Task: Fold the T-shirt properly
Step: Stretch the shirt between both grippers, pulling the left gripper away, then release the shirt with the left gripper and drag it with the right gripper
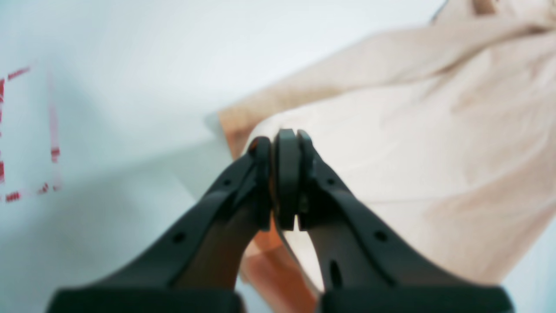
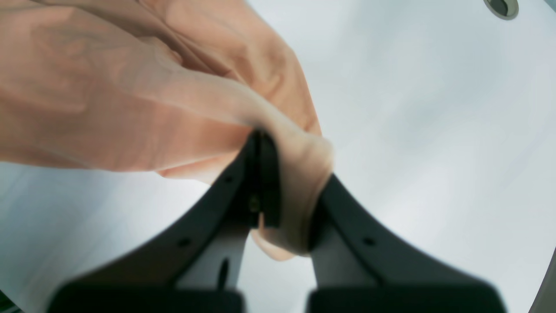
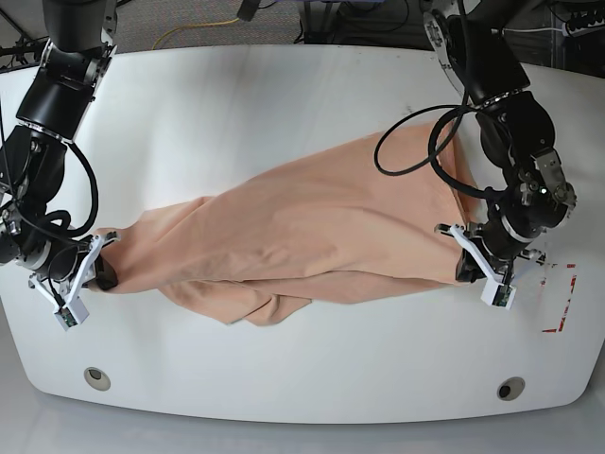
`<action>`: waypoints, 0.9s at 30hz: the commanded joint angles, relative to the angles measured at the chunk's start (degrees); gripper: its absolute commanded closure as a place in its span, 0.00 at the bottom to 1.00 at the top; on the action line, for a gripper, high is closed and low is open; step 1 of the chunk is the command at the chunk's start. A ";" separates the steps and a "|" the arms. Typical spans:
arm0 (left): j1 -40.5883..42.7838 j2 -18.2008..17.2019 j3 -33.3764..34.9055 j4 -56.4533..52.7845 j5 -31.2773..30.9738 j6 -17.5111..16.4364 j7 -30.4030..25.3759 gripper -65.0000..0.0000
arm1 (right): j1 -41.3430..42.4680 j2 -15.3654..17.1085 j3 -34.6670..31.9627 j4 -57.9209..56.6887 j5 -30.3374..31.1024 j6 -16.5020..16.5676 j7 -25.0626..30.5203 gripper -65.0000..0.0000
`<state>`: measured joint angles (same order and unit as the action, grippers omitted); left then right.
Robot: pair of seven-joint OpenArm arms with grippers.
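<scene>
The peach T-shirt [image 3: 312,227] lies stretched across the white table [image 3: 284,95], with a bunched fold along its front edge. My left gripper [image 3: 466,266] is at the shirt's right end. In the left wrist view the left gripper [image 1: 284,141] is shut, with a thin edge of the T-shirt [image 1: 412,130] pinched between its pads. My right gripper [image 3: 102,274] is at the shirt's left end. In the right wrist view the right gripper [image 2: 278,148] is shut on a gathered corner of the T-shirt [image 2: 108,95], held above the table. No yellow emblem shows.
Red tape marks [image 3: 560,298] lie on the table right of my left gripper, and show blurred in the left wrist view [image 1: 52,152]. Two round holes [image 3: 95,377] [image 3: 510,389] sit near the front edge. Cables hang behind the table's far edge.
</scene>
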<state>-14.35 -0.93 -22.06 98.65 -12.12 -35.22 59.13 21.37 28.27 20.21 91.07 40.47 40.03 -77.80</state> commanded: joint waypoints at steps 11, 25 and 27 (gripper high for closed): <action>-13.83 -0.52 0.22 1.00 -6.21 -0.16 1.31 1.00 | 9.01 1.66 2.43 0.85 -5.79 -0.03 1.36 1.00; -25.96 -5.53 0.22 6.98 -6.39 -0.25 4.73 1.00 | 25.45 1.40 -1.96 -0.21 -17.13 -0.03 1.36 1.00; -27.63 -6.50 0.22 7.94 -6.30 -0.25 5.09 1.00 | 28.09 1.31 -1.96 -1.18 -17.92 -0.03 1.36 1.00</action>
<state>-38.68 -5.87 -21.91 104.51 -17.65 -35.48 66.17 46.04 28.49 18.04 90.06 23.05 40.10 -77.82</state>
